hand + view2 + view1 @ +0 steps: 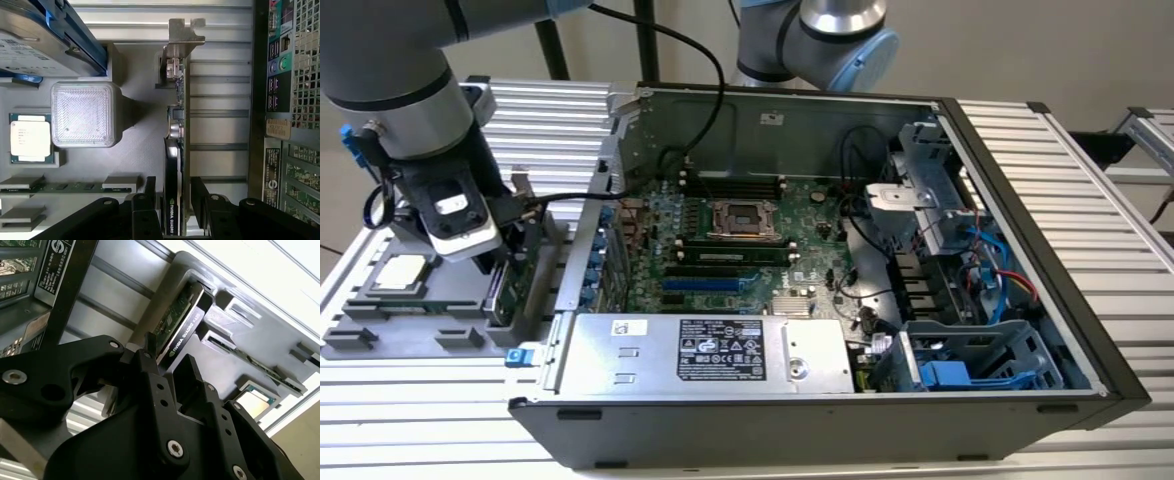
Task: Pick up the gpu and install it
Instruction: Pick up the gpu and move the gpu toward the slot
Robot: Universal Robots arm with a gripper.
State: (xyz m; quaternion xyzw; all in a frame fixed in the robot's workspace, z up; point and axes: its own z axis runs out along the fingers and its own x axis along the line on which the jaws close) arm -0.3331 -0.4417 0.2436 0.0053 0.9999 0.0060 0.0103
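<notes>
Gripper (173, 184) straddles upright gpu (177, 117), jaws open — hard drive (30, 45), chip (30, 138) nearby in tray (142, 150)

White lettering edges the gpu (186, 335) — the power supply label (720, 345) is illegible.

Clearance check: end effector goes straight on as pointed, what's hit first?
Likely the gpu, standing on edge in the gray tray and straddled by the open end effector; depth is unclear.

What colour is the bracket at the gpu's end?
Silver metal bracket on the gpu; shows best in the first wrist view.
</notes>
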